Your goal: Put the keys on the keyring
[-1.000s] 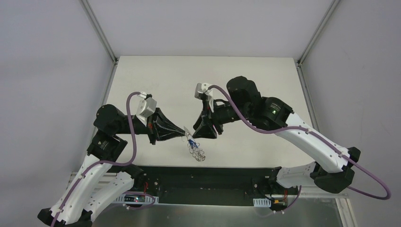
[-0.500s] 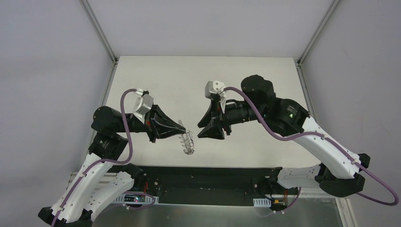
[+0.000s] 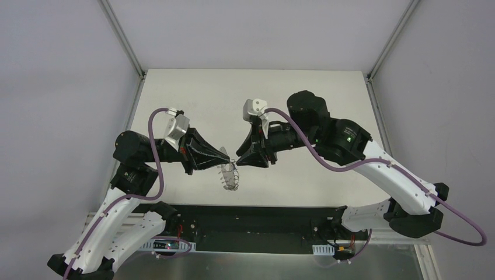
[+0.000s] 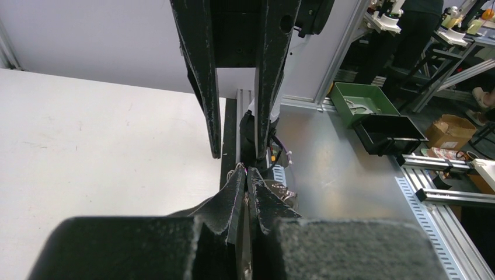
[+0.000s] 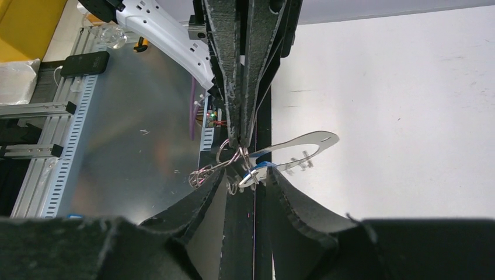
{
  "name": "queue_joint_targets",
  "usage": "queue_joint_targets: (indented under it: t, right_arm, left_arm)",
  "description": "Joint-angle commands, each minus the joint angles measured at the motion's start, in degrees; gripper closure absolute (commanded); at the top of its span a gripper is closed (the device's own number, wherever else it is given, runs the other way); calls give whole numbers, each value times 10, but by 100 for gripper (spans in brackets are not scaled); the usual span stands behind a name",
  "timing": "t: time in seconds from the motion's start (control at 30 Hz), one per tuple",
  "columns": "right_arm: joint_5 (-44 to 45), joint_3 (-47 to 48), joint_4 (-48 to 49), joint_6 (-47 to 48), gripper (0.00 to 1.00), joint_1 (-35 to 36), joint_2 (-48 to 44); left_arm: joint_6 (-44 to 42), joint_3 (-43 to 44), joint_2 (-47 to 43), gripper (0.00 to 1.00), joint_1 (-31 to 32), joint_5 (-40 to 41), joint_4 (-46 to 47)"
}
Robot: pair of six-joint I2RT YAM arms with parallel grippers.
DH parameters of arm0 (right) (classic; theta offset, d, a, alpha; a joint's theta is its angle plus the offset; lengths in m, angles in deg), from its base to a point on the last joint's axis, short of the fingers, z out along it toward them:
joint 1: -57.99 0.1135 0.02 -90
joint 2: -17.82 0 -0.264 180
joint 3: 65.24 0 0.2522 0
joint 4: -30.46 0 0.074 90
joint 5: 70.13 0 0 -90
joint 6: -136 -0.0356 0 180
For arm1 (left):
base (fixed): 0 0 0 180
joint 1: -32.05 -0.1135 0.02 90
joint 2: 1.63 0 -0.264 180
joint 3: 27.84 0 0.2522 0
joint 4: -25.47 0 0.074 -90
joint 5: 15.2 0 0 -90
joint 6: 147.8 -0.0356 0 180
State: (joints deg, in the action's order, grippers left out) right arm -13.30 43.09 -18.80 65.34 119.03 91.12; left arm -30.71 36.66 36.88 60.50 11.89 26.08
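Right arm has come back toward the middle. Half a second ago its black two-finger pincer stood well apart from the ring, and now the right gripper (image 3: 239, 161) is again nose to nose with the left gripper (image 3: 227, 158) over the near part of the white table (image 3: 300, 78). The left arm has hardly moved.

The large thin silvery wire keyring (image 5: 309, 140), its rim lined with small metal loops (image 5: 201, 173), hangs in the air from the left gripper, whose fingers are pressed fully together on its top part. The rest of the ring droops below, and as far as I can judge it does not touch the table. The tiny bright-blue key (image 5: 262, 165) with a pale silvery end shows in the right wrist view, among the loops just under the left fingertips and between the two right fingers (image 4: 198, 76). These stand apart with a moderate gap. They are around the key and loops, but I do not see them pressing on anything.

I judge the step in hand is to catch the key or one loop. The risk is that the right fingers, when closing, take several loops together with the key, or push the loose ring sideways so that it swings away. A pull could also drag the thin wire out of the left grip. Whether the key is already threaded I cannot tell.
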Motion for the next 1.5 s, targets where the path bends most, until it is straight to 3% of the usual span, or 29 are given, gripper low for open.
queue_joint_targets:
  t: [0.0,0.93,1.0,1.1,1.23,1.4,1.47]
  right_arm:
    - [9,29,23,22,67,4,11]
    - [-17,33,4,15,82,11,32]
    - [-19,35,1,16,86,12,34]
    - [-17,40,-5,18,100,13,37]
    - [-16,39,-2,19,100,16,27]
    - [3,80,-63,18,100,16,44]
    - [12,108,-100,12,100,16,61]
  left_arm:
    - [9,3,-3,100,0,-5,45]
    - [7,4,-10,100,0,4,47]
    - [7,4,-11,100,0,4,47]
    - [6,3,-11,100,0,6,47]
    - [6,3,-11,100,0,7,43]
    - [-49,32,-9,100,0,16,-74]
    - [-67,48,-6,93,0,11,-120]
